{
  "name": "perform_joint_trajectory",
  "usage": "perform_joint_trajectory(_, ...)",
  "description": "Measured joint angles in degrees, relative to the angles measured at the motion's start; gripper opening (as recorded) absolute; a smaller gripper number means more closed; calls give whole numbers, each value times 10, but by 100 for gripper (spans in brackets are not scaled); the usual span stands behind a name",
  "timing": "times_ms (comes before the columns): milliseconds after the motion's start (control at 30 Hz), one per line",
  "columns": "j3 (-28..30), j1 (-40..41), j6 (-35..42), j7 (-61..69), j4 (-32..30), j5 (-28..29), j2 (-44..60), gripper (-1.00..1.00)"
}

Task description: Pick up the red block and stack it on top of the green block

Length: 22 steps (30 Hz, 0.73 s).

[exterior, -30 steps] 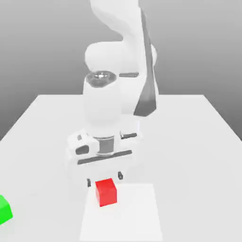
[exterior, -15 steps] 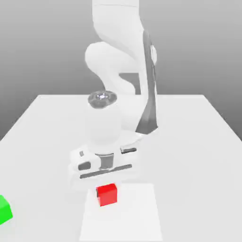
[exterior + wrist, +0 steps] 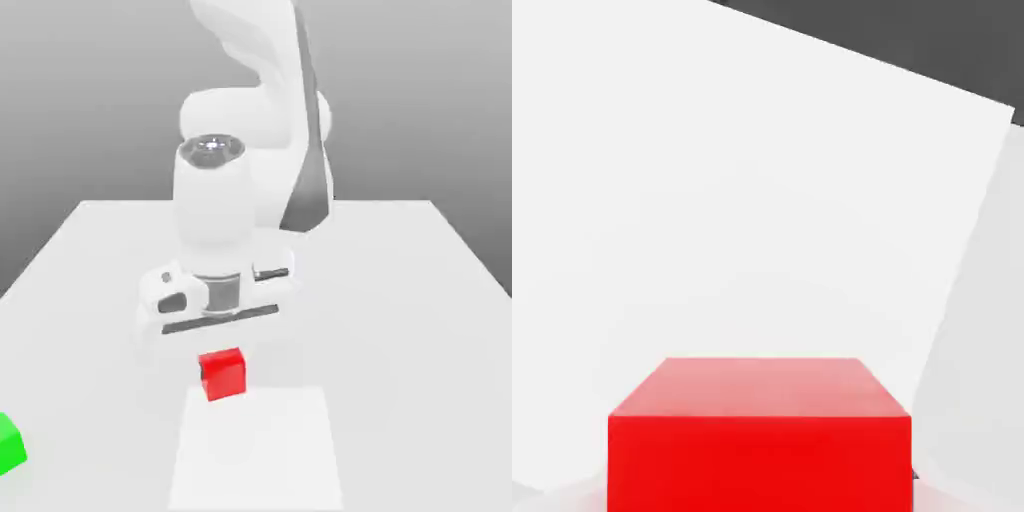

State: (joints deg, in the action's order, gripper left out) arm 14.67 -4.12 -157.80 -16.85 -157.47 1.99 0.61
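Gripper point(image 3: 222, 352) clamped shut on the red block point(image 3: 222, 374) — raised clear of the table point(image 3: 400, 300), ready for carrying. Green block point(image 3: 9, 444) well apart, toward the exterior view's left — waiting as the stacking base.

Nothing readable anywhere here, honestly. No text, labels, logos or numbers on any surface in either view.
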Motion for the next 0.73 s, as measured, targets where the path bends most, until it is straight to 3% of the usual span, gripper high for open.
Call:
perform_joint_trajectory(200, 43, 92, 59, 100, 107, -23, 54, -100)
perform_joint_trajectory(467, 67, 191, 126, 272, 248, -103, 133, -100)
perform_joint_trajectory(600, 37, 227, 76, 320, 268, -153, 206, -100)
perform_joint_trajectory(633, 30, 233, 64, 327, 270, -162, 221, 100)
perform_joint_trajectory(733, 30, 233, 64, 327, 270, -162, 221, 100)
